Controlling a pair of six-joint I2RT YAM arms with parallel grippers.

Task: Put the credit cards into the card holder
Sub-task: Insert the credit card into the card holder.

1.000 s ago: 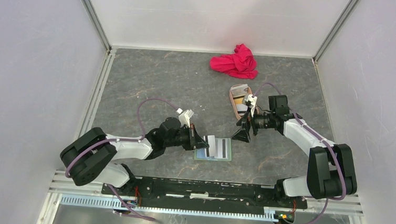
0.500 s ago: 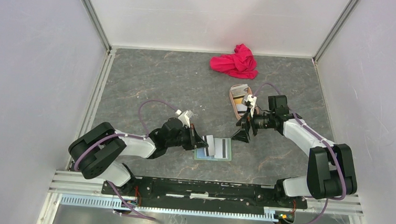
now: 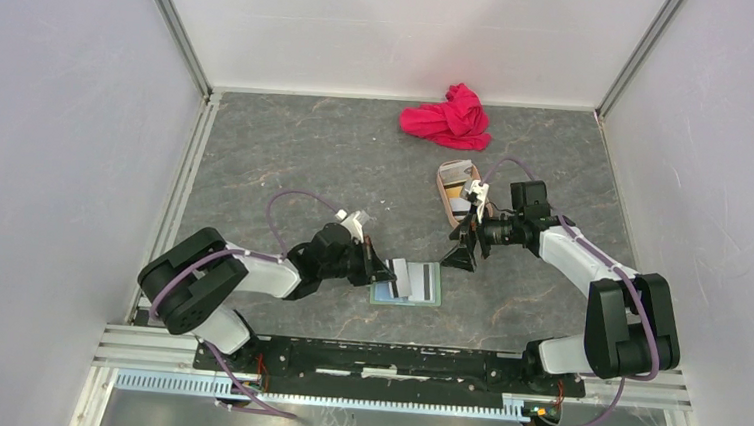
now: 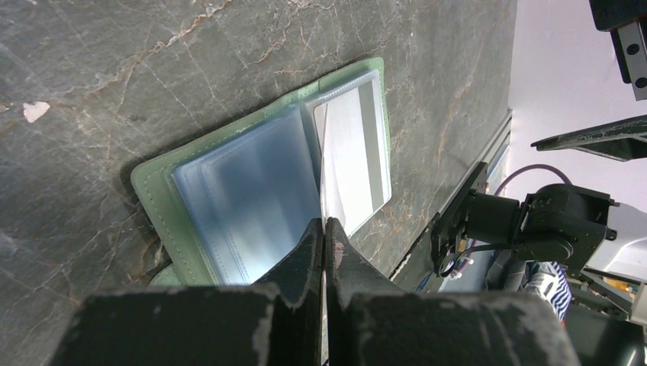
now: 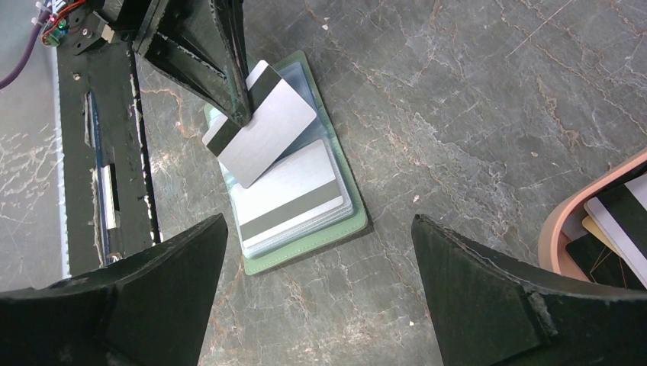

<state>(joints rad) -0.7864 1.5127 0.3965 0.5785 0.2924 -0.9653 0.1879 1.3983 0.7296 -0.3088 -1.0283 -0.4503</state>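
Reaching low, left end effector (image 5: 240, 114) pinches card (image 5: 267, 126) over card holder (image 4: 152, 191).

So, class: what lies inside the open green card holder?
One white card with a grey stripe sits in a clear sleeve of the card holder. The striped card in the left jaws hides much of the other half.

left gripper (image 3: 386, 271): clamped on white card (image 5: 267, 126), over card holder (image 3: 428, 299) | right gripper (image 3: 461, 252): stood wide apart, just beyond card holder

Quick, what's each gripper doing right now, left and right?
Left gripper: closed, holding a white striped card.
Right gripper: open, holding nothing.
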